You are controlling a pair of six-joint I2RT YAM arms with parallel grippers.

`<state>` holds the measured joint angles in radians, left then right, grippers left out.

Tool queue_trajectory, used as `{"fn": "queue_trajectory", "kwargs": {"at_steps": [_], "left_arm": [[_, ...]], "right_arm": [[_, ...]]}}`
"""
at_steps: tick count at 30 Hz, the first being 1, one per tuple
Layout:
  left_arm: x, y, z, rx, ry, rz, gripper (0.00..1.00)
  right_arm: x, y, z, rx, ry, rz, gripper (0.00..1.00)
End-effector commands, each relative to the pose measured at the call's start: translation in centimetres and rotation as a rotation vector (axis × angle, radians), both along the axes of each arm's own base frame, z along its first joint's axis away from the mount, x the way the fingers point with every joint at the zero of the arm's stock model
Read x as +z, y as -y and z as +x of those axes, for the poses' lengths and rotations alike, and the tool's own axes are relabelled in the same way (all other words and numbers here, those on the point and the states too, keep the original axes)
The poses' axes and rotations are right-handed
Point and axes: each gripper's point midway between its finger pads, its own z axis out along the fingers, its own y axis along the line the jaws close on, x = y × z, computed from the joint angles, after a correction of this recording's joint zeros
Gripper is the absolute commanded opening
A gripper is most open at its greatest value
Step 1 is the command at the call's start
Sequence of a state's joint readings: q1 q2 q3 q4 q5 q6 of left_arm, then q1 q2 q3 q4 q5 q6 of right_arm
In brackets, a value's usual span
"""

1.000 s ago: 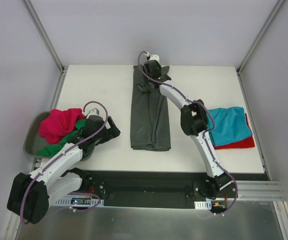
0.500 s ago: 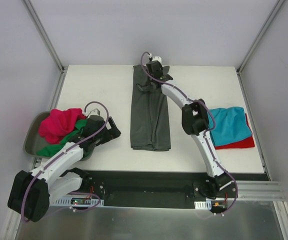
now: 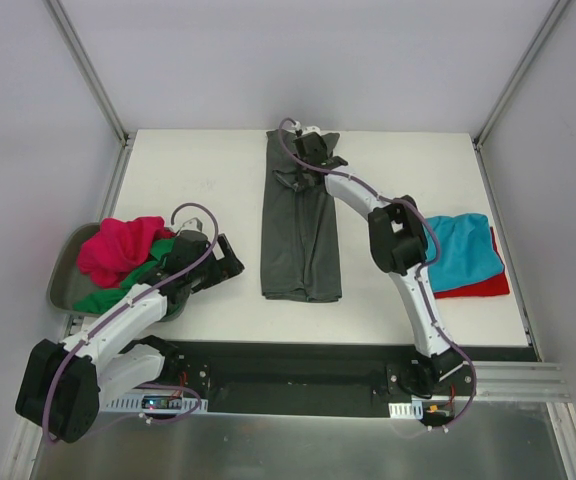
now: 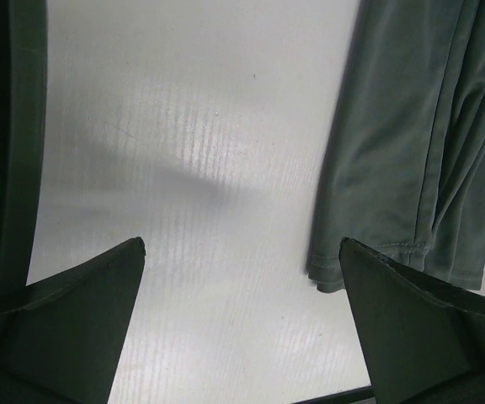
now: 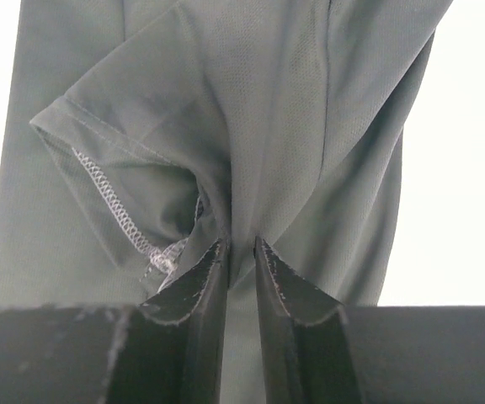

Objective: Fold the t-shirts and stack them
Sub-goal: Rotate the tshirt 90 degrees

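Note:
The dark grey t-shirt (image 3: 300, 230) lies as a long narrow strip down the table's middle. My right gripper (image 3: 304, 152) is at its far end, shut on a pinch of its fabric (image 5: 259, 126); a sleeve hem shows to the left. A folded teal shirt (image 3: 458, 250) lies on a folded red shirt (image 3: 488, 285) at the right. The magenta pink shirt (image 3: 118, 245) and green shirt (image 3: 108, 295) are heaped in the tray at the left. My left gripper (image 3: 230, 262) is open and empty over bare table, left of the grey shirt's near hem (image 4: 394, 168).
The dull grey-green tray (image 3: 63, 280) sits at the table's left edge under the left arm. Metal frame posts stand at the far corners. A black strip runs along the near edge by the arm bases.
My right gripper has shifted slightly nearer along the far end of the grey shirt, pulling the fabric with it. The left arm has barely moved.

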<state>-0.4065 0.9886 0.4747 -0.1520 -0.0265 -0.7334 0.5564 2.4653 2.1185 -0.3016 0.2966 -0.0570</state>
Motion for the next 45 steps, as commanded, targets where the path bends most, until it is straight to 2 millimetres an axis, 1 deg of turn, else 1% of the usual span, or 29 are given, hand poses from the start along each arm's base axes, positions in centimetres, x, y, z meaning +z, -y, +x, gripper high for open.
{"fn": "queue_trajectory", "kwargs": {"at_steps": [1, 6, 8, 9, 11, 12, 14, 15, 16, 17, 18, 19, 20, 21, 23, 25, 26, 27, 28, 29, 30, 31, 34, 36, 38, 39, 41, 43, 45], "left_arm": [[0.8, 0.8, 0.5, -0.026, 0.025, -0.024, 0.99], [0.9, 0.8, 0.5, -0.028, 0.027, -0.025, 0.99], [0.8, 0.8, 0.6, -0.028, 0.026, -0.025, 0.99], [0.7, 0.8, 0.5, -0.029, 0.022, -0.022, 0.99], [0.6, 0.9, 0.6, -0.029, 0.022, -0.022, 0.99], [0.6, 0.8, 0.6, -0.03, 0.02, -0.02, 0.99], [0.6, 1.3, 0.3, -0.056, 0.012, -0.036, 0.99], [0.6, 1.5, 0.2, -0.067, 0.009, -0.043, 0.99], [0.8, 1.8, 0.2, -0.078, 0.009, -0.054, 0.99], [0.9, 2.0, 0.2, -0.09, 0.009, -0.065, 0.99], [1.1, 2.4, 0.1, -0.106, 0.009, -0.081, 0.99], [1.2, 2.8, 0.1, -0.121, 0.007, -0.095, 0.99], [1.1, 3.2, 0.0, -0.139, 0.001, -0.112, 0.99], [1.2, 3.8, -0.1, -0.159, -0.008, -0.133, 0.99], [1.3, 4.9, -0.2, -0.197, -0.028, -0.175, 0.99], [1.0, 5.6, -0.3, -0.215, -0.051, -0.203, 0.99], [0.7, 6.0, -0.5, -0.224, -0.07, -0.214, 0.99], [0.6, 6.4, -0.6, -0.238, -0.085, -0.225, 0.99], [0.2, 6.8, -1.0, -0.252, -0.108, -0.231, 0.99], [0.3, 7.3, -0.8, -0.262, -0.098, -0.24, 0.97], [-0.1, 7.6, -1.0, -0.264, -0.113, -0.239, 0.94], [-0.4, 7.8, -1.2, -0.269, -0.125, -0.234, 0.9], [-1.7, 7.9, -1.5, -0.256, -0.165, -0.221, 0.78], [-2.4, 7.7, -1.2, -0.232, -0.171, -0.201, 0.72], [-2.9, 7.9, -1.2, -0.225, -0.189, -0.194, 0.64], [-3.0, 8.1, -1.2, -0.23, -0.195, -0.195, 0.61], [-3.5, 8.5, -1.4, -0.235, -0.207, -0.181, 0.59], [-4.0, 8.8, -1.3, -0.23, -0.219, -0.171, 0.53], [-4.2, 9.1, -1.1, -0.234, -0.231, -0.167, 0.47]], "right_arm": [[5.9, -0.9, -0.4, 0.058, 0.076, 0.056, 0.24], [5.4, -1.2, -1.9, 0.104, 0.041, 0.056, 0.28], [5.6, -1.1, -2.2, 0.121, 0.037, 0.056, 0.31], [6.0, -1.1, -2.3, 0.125, 0.041, 0.056, 0.35], [7.2, -1.0, -2.5, 0.133, 0.048, 0.064, 0.49], [7.8, -1.1, -3.0, 0.147, 0.045, 0.072, 0.54], [9.1, -0.5, -3.8, 0.149, 0.046, 0.072, 0.64], [10.7, 0.1, -4.6, 0.144, 0.063, 0.08, 0.65], [11.4, 0.5, -5.4, 0.145, 0.072, 0.088, 0.71], [12.8, 1.1, -6.3, 0.147, 0.097, 0.103, 0.8], [13.4, 1.7, -7.3, 0.143, 0.113, 0.118, 0.88], [14.7, 2.5, -8.6, 0.137, 0.139, 0.141, 0.97], [15.5, 3.2, -10.1, 0.129, 0.154, 0.168, 0.96], [15.4, 4.1, -11.6, 0.122, 0.156, 0.187, 0.96], [14.4, 6.0, -15.3, 0.109, 0.132, 0.218, 0.96], [14.0, 7.3, -18.9, 0.103, 0.107, 0.277, 0.96], [12.7, 7.9, -20.9, 0.111, 0.069, 0.298, 0.96], [12.3, 8.4, -22.6, 0.105, 0.044, 0.335, 0.96], [11.0, 8.9, -24.4, 0.1, 0.003, 0.362, 0.96], [10.1, 9.0, -26.3, 0.112, -0.038, 0.408, 0.96], [9.6, 9.2, -27.8, 0.104, -0.062, 0.447, 0.96], [8.4, 9.5, -29.3, 0.095, -0.101, 0.477, 0.96], [6.8, 9.0, -32.7, 0.121, -0.176, 0.591, 0.98], [5.5, 8.7, -34.3, 0.126, -0.235, 0.637, 0.98], [4.2, 8.6, -35.3, 0.119, -0.279, 0.666, 0.99], [3.6, 8.6, -35.5, 0.108, -0.295, 0.677, 0.97], [2.3, 8.7, -36.1, 0.083, -0.337, 0.678, 0.94], [1.6, 8.6, -35.8, 0.059, -0.342, 0.694, 0.89], [0.7, 8.9, -35.5, -0.011, -0.357, 0.691, 0.8]]}}
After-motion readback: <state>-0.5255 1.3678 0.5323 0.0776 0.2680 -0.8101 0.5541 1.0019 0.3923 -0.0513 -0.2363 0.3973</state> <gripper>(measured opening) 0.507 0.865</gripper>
